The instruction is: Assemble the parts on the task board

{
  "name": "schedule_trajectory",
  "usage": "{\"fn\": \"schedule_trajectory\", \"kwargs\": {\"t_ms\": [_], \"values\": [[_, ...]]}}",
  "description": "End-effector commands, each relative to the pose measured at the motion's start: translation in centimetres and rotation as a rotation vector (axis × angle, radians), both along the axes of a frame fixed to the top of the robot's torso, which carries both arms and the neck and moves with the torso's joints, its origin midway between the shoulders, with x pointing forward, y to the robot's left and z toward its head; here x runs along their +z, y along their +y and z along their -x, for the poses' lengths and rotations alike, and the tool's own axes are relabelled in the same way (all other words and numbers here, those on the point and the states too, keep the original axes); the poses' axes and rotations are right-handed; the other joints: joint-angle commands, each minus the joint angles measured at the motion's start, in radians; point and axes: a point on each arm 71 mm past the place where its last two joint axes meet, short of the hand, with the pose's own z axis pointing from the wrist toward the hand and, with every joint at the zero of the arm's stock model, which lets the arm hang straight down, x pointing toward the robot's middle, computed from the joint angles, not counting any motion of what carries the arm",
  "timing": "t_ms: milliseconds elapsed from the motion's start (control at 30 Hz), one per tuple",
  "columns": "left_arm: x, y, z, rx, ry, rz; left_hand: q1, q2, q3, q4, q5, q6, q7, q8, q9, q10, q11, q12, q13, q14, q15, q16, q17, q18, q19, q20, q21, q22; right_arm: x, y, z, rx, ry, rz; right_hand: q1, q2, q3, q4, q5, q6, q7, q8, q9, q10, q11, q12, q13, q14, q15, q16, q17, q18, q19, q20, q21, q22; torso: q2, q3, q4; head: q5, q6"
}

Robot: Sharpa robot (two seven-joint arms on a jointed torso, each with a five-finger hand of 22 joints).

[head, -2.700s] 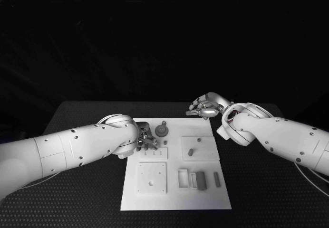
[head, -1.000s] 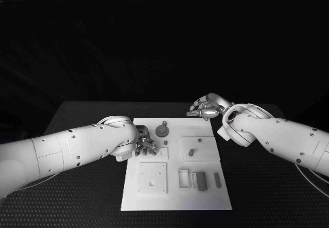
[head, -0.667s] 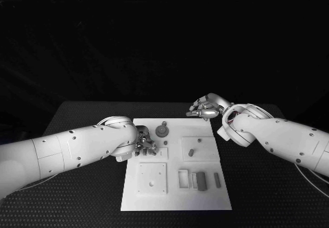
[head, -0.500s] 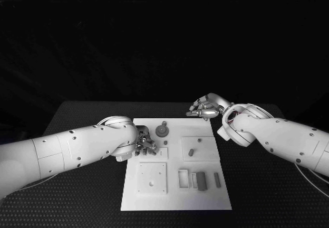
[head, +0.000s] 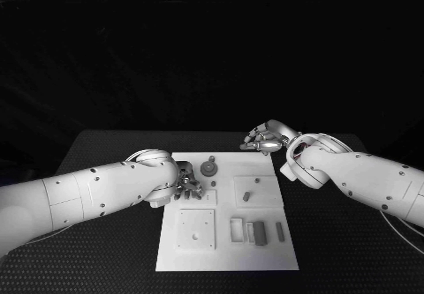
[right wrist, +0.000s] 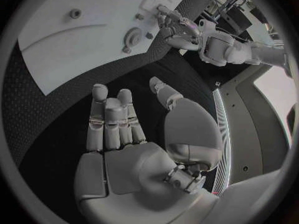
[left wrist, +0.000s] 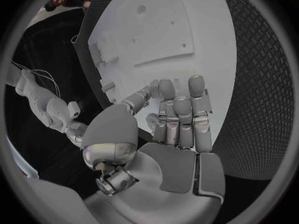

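Fingers of the left hand [head: 186,185] curl down over the left edge of the task board [head: 228,250], at a small raised block; whether they pinch anything I cannot tell. The right hand [head: 264,139] hovers off the board's far right corner above the desk [head: 106,245], its fingers [right wrist: 106,119] lying loosely side by side and holding nothing. Grey parts sit on the board: a round piece [head: 208,168] far centre, upright slabs [head: 259,233] near right.

Left hand [head: 187,185] and right hand [head: 263,139] hover, fingers close together.
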Motion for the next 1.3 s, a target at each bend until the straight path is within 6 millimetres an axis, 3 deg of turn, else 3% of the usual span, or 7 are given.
{"fn": "schedule_trajectory", "kwargs": {"t_ms": [33,533,867,933,967,1300], "values": [[0.04,-0.40,0.03,-0.030,-0.030,-0.021,0.053,0.049,0.053,-0.056,0.007,0.007,-0.001,0.000,0.001,-0.001,-0.005,0.006,-0.002,0.007,-0.020,0.006,-0.001,-0.012,0.016,-0.020,0.006,0.022,-0.04,0.12,0.05,0.014,0.004,0.003,-0.001,0.011,-0.004,0.002,0.004,0.002,0.009,-0.004,0.001,-0.009,0.001,0.005,-0.001,-0.008,-0.001,-0.004,-0.001,0.015,-0.005,-0.001,-0.007,0.019,0.000,0.0009,-0.0002,0.001,0.000],[0.00,-0.58,0.19,-0.043,-0.028,-0.034,0.047,0.040,0.051,-0.051,0.008,0.009,-0.001,-0.004,0.002,-0.001,-0.005,0.006,-0.003,0.007,-0.020,0.007,-0.004,-0.012,0.016,-0.020,0.006,0.021,-0.06,0.08,0.08,0.014,0.006,0.003,-0.002,0.011,-0.004,0.003,0.004,0.002,0.009,-0.004,0.001,-0.009,0.001,0.006,-0.001,-0.008,-0.001,-0.004,-0.001,0.015,-0.006,-0.001,-0.007,0.019,0.000,0.0011,0.0001,-0.001,-0.001],[0.02,-0.66,0.25,-0.043,-0.029,-0.026,0.032,0.015,0.046,-0.031,0.011,0.016,-0.002,-0.010,0.006,0.000,-0.006,0.005,-0.006,0.007,-0.020,0.008,-0.009,-0.013,0.017,-0.022,0.004,0.020,-0.08,0.03,0.07,0.010,0.006,0.002,-0.002,0.011,-0.004,0.003,0.004,0.002,0.009,-0.004,0.001,-0.009,0.001,0.006,-0.002,-0.008,-0.001,-0.004,-0.001,0.015,-0.006,-0.001,-0.007,0.019,0.000,0.0010,-0.0005,-0.001,0.000],[0.03,-0.66,0.25,-0.044,-0.030,-0.024,0.019,0.000,0.036,-0.025,0.079,0.022,-0.003,-0.014,0.009,0.002,-0.007,0.007,-0.007,0.008,-0.021,0.011,-0.011,-0.013,0.019,-0.022,0.005,0.021,-0.08,0.00,0.07,0.009,0.006,0.003,-0.002,0.012,-0.004,0.003,0.004,0.002,0.009,-0.004,0.001,-0.009,0.001,0.006,-0.002,-0.008,-0.001,-0.004,-0.001,0.015,-0.006,-0.001,-0.007,0.019,0.000,0.0009,-0.0005,-0.001,0.000],[0.05,-0.66,0.25,-0.043,-0.033,-0.022,-0.020,0.023,-0.048,-0.061,0.183,0.023,-0.002,-0.020,0.017,0.001,-0.008,0.008,-0.007,0.006,-0.020,0.015,-0.013,-0.008,0.017,-0.020,0.008,0.022,-0.08,0.00,0.07,0.009,0.006,0.003,-0.002,0.012,-0.004,0.003,0.004,0.002,0.009,-0.004,0.001,-0.009,0.001,0.006,-0.002,-0.008,-0.001,-0.004,-0.001,0.015,-0.006,-0.001,-0.007,0.019,0.000,0.0007,-0.0003,-0.002,0.000],[0.06,-0.70,0.23,-0.041,-0.039,-0.015,-0.064,-0.011,-0.093,-0.044,0.179,0.030,-0.005,-0.032,0.020,0.002,-0.009,0.007,-0.011,0.006,-0.023,0.015,-0.020,-0.010,0.017,-0.023,0.003,0.018,-0.12,-0.01,0.04,0.006,0.009,0.004,-0.002,0.013,-0.003,0.004,0.004,0.002,0.009,-0.004,0.001,-0.009,0.001,0.006,-0.002,-0.008,-0.001,-0.004,-0.001,0.015,-0.006,-0.001,-0.007,0.019,0.000,0.0010,-0.0004,-0.001,0.000]]}}
